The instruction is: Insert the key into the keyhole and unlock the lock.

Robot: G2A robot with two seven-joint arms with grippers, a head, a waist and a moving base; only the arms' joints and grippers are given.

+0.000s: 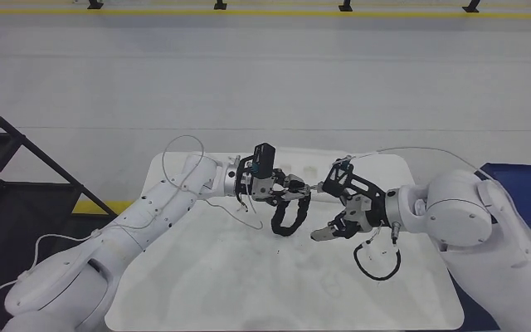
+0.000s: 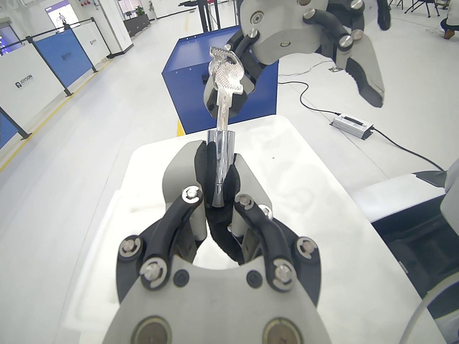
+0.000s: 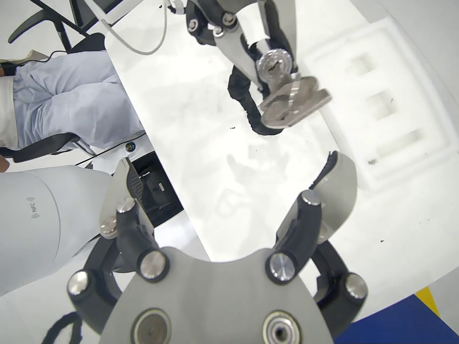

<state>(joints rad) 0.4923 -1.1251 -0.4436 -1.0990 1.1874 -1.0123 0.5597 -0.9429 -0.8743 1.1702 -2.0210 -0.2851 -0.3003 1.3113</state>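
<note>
Middle of the top view, we've got the left gripper [image 1: 292, 192] clamped tight on the lock [image 2: 221, 166]. It's a chrome cylinder pinched between the two fingers, held up off the table [image 1: 249, 282]. The lock's black cable [image 1: 290, 220] loops down below it, toward the bottom of the frame, and we can't tell if it touches the tabletop.

The key [image 2: 226, 76] is sitting in the keyhole [image 3: 273, 67]. The blade is partly in and the head sticks out toward the right side of the top view. A second key head lies flat against the first.

The right gripper [image 1: 329, 204] is just right of centre in the top view, facing the key. Its fingers are spread wide and it's got nothing in them. One finger is right up by the key head, the other well clear of it. The near one isn't touching.

There's also a white foam tray [image 3: 394, 116] with a few recesses lying on the table past the lock.
</note>
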